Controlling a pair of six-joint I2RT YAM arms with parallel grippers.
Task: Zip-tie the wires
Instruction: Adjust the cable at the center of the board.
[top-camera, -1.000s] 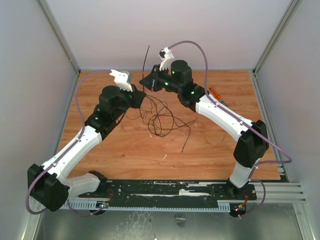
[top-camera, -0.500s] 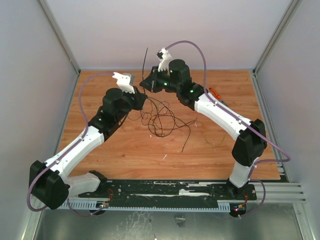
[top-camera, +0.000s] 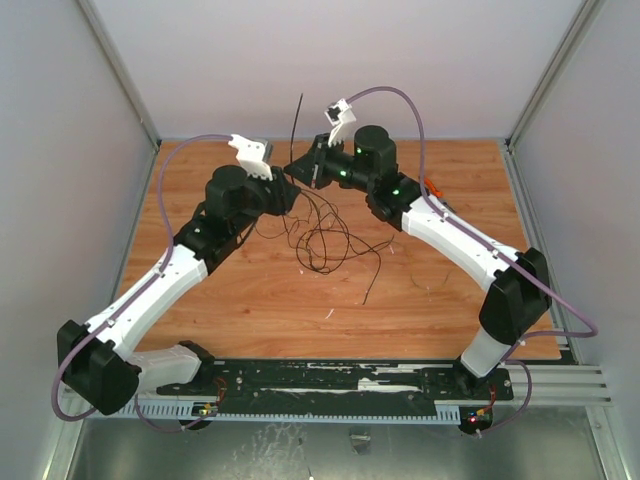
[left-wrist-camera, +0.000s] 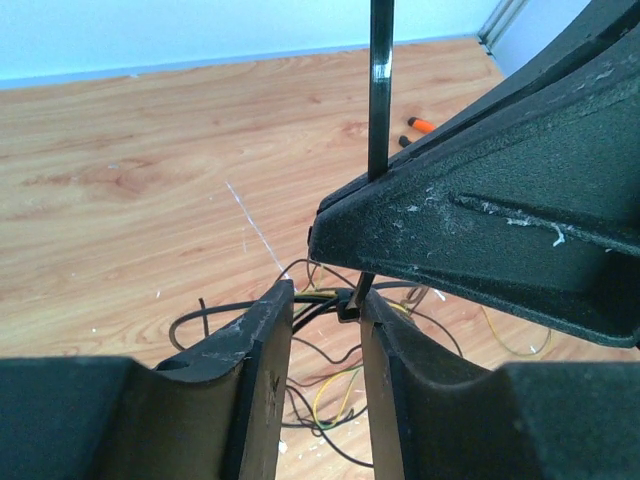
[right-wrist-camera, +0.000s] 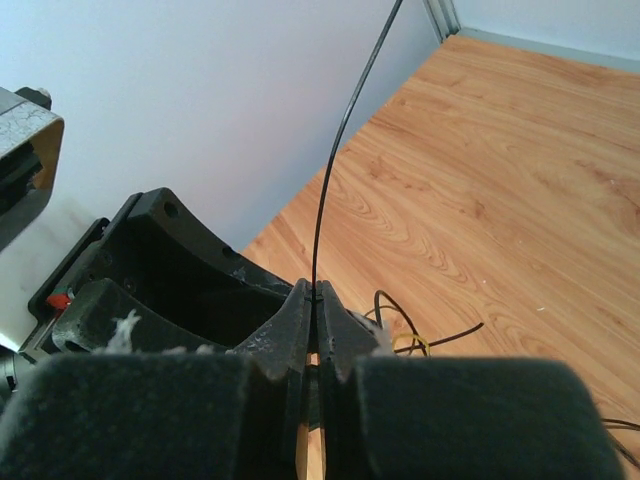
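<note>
The wires (top-camera: 322, 235) are a loose tangle of very thin dark strands, with a few yellowish ones showing in the left wrist view. They make floppy loops around the middle of the tabletop (top-camera: 240, 300), between the two arms, and one stray end trails toward the near edge. The top of the tangle is gathered into a small bunch lifted up to the grippers. The left gripper (left-wrist-camera: 325, 295) has its jaws parted, and the gathered strands cross the gap at the tips without being pinched. The right gripper (right-wrist-camera: 315, 295) is clamped on a black zip tie (right-wrist-camera: 345, 130). The tie's thin tail rises straight up from between the closed fingers, and its head sits at the bunch just under that gripper. Orange-handled pliers (top-camera: 432, 187) lie on the tabletop beyond the right arm. Compared with a second ago, the right arm's wrist and elbow have swung a little to the right, the left gripper has edged closer to the right one, and the loops on the tabletop have hardly shifted.
</note>
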